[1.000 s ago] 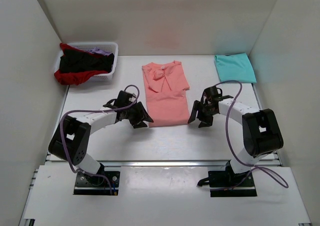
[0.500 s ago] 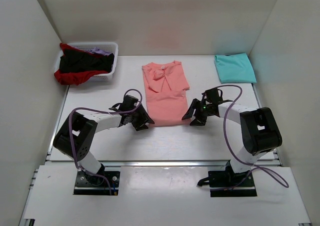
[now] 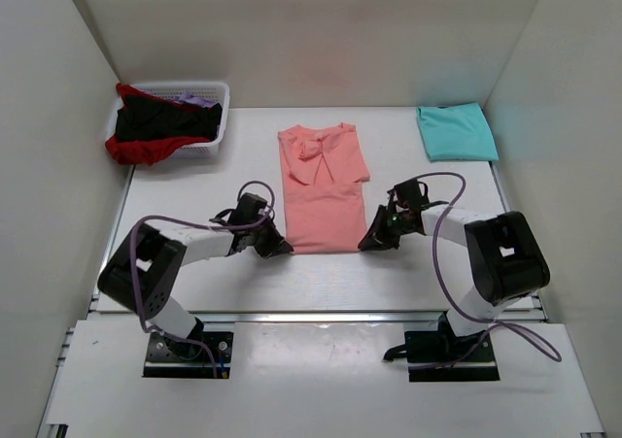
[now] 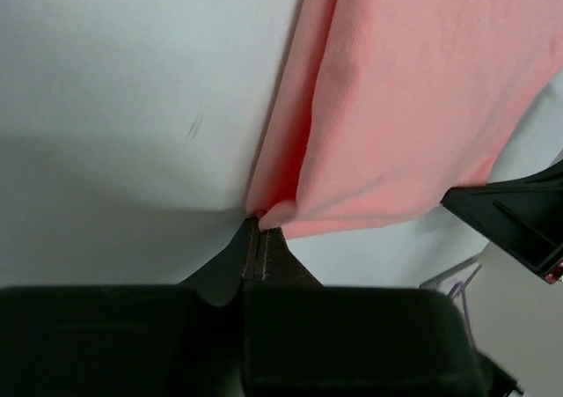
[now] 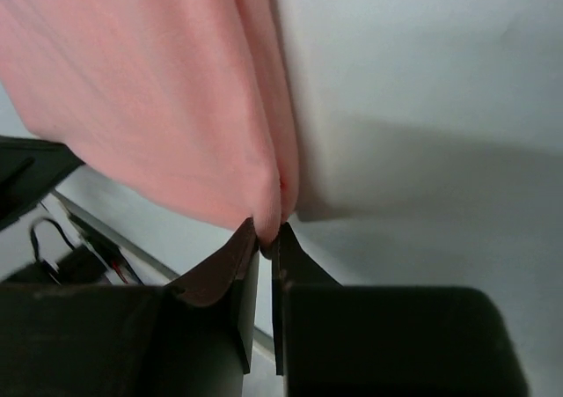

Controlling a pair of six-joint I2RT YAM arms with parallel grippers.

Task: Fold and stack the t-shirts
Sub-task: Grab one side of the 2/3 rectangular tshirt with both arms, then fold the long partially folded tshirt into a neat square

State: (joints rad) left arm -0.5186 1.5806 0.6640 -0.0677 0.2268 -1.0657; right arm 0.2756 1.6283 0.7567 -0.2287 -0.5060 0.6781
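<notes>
A salmon-pink t-shirt (image 3: pixel 321 190) lies partly folded in the middle of the table, sleeves tucked in. My left gripper (image 3: pixel 276 247) is shut on its near left corner; in the left wrist view the cloth (image 4: pixel 396 106) is pinched at the jaw tips (image 4: pixel 258 224). My right gripper (image 3: pixel 369 242) is shut on the near right corner, and the right wrist view shows pink cloth (image 5: pixel 158 98) bunched between the jaws (image 5: pixel 269 231). A folded turquoise t-shirt (image 3: pixel 457 132) lies at the back right. Black (image 3: pixel 165 119), red (image 3: pixel 141 150) and lilac (image 3: pixel 194 98) t-shirts sit in the basket.
The white slatted basket (image 3: pixel 216 137) stands at the back left against the left wall. White walls enclose the table on the left, back and right. Purple cables loop over both arms.
Both grippers have moved down and inward to the pink t-shirt's near corners and shut on them. The shirt's near edge has narrowed slightly.
</notes>
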